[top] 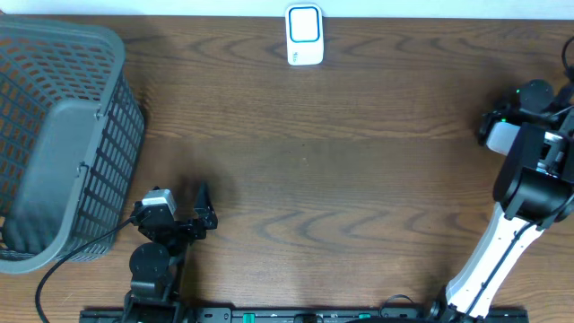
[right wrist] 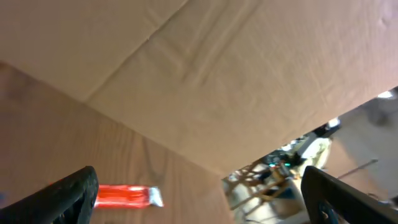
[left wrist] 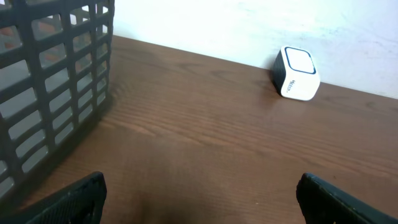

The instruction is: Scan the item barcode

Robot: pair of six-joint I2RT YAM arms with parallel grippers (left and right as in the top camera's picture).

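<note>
Both tools are empty. The left gripper, at the near left of the table, has its two black fingers spread wide with only bare wood between them. The right gripper, at the far right edge, also has its fingers well apart and grips nothing. The item to scan looks to be the flat orange-red packet with a silver crimped end. Only the right wrist view shows it, lying on a brown wood-grain surface under a slanted tan cardboard panel, and the overhead view does not show it at all. It lies close to one right finger, not midway between the two, so closing from this pose would likely catch an edge or miss it. A packet that thin and flat could also slide away under the fingertips, and the cardboard panel close by could snag a finger on the way in. The small white scanner box with a blue-rimmed face stands at the far middle of the table, well apart from the right arm, so a weak pinch could drop the packet during the carry. The dark grey plastic lattice basket sits at the left. No barcode shows on the packet here, so it could reach the scanner facing the wrong way.
</note>
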